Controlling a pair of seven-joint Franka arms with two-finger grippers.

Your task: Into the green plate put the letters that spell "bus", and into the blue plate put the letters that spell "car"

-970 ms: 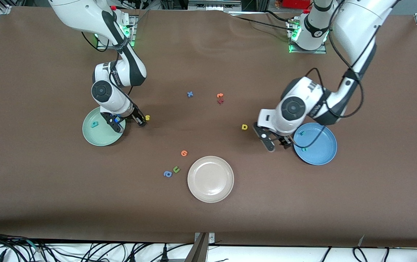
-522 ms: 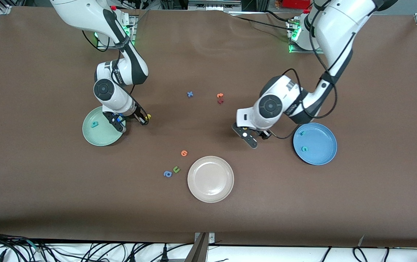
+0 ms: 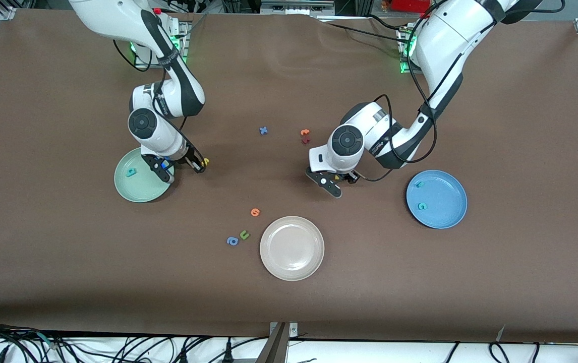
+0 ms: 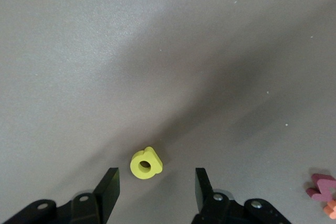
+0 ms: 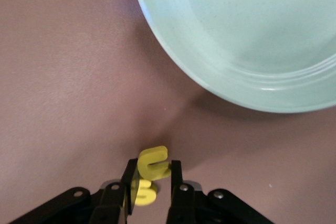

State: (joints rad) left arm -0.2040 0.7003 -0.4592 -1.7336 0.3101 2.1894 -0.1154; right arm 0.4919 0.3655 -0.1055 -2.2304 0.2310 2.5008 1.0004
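Right gripper [image 5: 149, 179] jaws clenched on yellow s [image 5: 152, 163], seemingly lifted; next carry to green plate [image 5: 210, 61]. Left gripper [image 4: 155, 190] jaws released astride yellow a [image 4: 146, 163]; next close.

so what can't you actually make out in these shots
- Front view: the small yellow foam s is mostly hidden by the right gripper, which is shut on it.
- Front view: the yellow foam a is mostly covered by the left gripper.
- Right wrist view: the pale mint-green plate is cut off by the frame edge.
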